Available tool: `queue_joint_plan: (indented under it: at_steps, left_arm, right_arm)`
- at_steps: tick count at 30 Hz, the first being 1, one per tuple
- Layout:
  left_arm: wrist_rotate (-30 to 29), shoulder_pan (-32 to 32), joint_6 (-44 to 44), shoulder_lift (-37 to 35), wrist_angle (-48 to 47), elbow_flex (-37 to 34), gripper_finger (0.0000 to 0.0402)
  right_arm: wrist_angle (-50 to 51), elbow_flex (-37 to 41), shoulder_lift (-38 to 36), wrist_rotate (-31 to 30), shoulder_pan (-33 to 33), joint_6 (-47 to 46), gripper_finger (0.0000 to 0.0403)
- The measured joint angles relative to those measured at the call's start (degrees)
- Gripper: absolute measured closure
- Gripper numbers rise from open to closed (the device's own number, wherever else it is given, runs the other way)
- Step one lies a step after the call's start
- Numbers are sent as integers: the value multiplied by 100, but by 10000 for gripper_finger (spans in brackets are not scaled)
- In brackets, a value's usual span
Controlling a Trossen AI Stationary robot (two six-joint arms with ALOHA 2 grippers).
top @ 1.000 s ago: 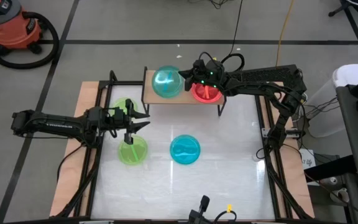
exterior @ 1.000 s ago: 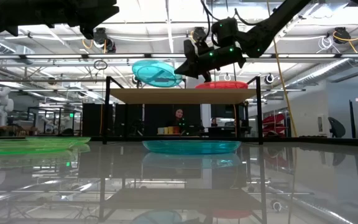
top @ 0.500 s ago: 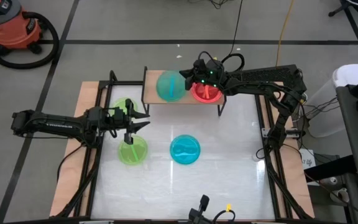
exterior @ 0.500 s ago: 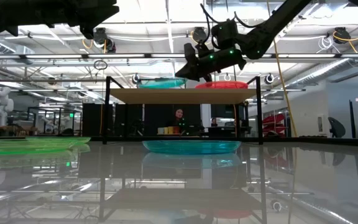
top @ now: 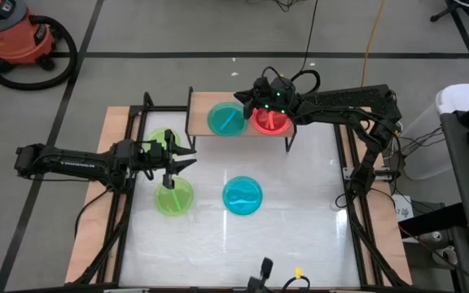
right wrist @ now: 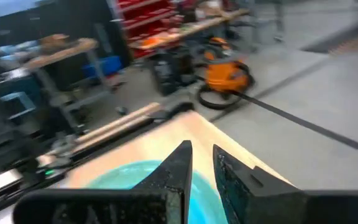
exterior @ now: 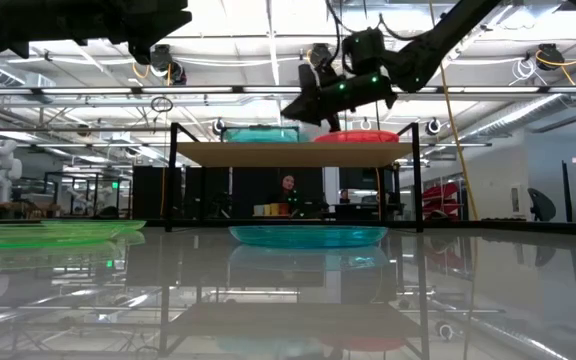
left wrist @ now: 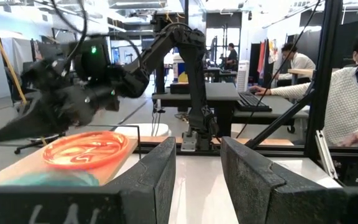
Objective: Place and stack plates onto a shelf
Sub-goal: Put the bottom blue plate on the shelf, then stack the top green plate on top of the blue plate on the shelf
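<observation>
The shelf [top: 198,122] stands at the table's far edge. A teal plate [top: 226,120] lies flat on the left part of its wooden top, and a red plate [top: 269,122] lies on the right part. My right gripper [top: 243,98] hovers level just above the teal plate's right rim. It is open, and its fingertips stand clear of the plate in the low view [exterior: 288,110]. In the right wrist view the teal plate [right wrist: 123,177] shows below the parted fingers. My left gripper [top: 187,159] waits open above the table's left side, holding nothing.
On the table lie a green plate [top: 173,198] at the left, another green plate [top: 161,140] beside the left arm, and a blue plate [top: 242,196] in the middle. A person [left wrist: 353,106] sits beyond the table's right edge.
The teal plate hung tilted from my right gripper above the shelf's left part. It has dropped and now lies flat on the wooden top, and my right gripper has let go of it. The gripper has stayed almost in place.
</observation>
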State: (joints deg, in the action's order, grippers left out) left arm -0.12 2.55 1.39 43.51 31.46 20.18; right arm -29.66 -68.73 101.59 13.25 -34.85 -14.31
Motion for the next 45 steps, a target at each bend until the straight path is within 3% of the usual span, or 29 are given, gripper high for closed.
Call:
queue_joint_plan:
  at_steps: [3, 6, 11, 15, 22, 35, 39, 45]
  left_arm:
    - [0, -2, -5, 0, -10, 0, 268]
    - [0, 0, -4, 0, -13, 0, 268]
    - [-10, -2, 22, 0, 2, 0, 268]
    - [-38, 0, 22, 0, 22, 0, 268]
    - [-125, -2, -111, -2, 149, 0, 268]
    - [-140, -2, -90, -2, 81, 0, 268]
    - [-158, -16, -452, -2, -70, 0, 268]
    - [-1146, -369, -434, 2, -1147, 342, 268]
  right_arm:
    - [76, 0, -229, 804, 36, 374, 350]
    - [862, 0, -575, 1369, 248, 1275, 353]
    - [2765, 0, -1075, 376, 972, 3153, 355]
    - [3683, 0, -1142, -322, 1485, 3971, 355]
    - [3690, 7, -833, -750, 1708, 4090, 356]
    - [3266, 4, -631, -746, 1534, 3890, 356]
    - [3358, 4, -756, -620, 1679, 3715, 356]
    - [3622, 7, -1160, -576, 2210, 3697, 356]
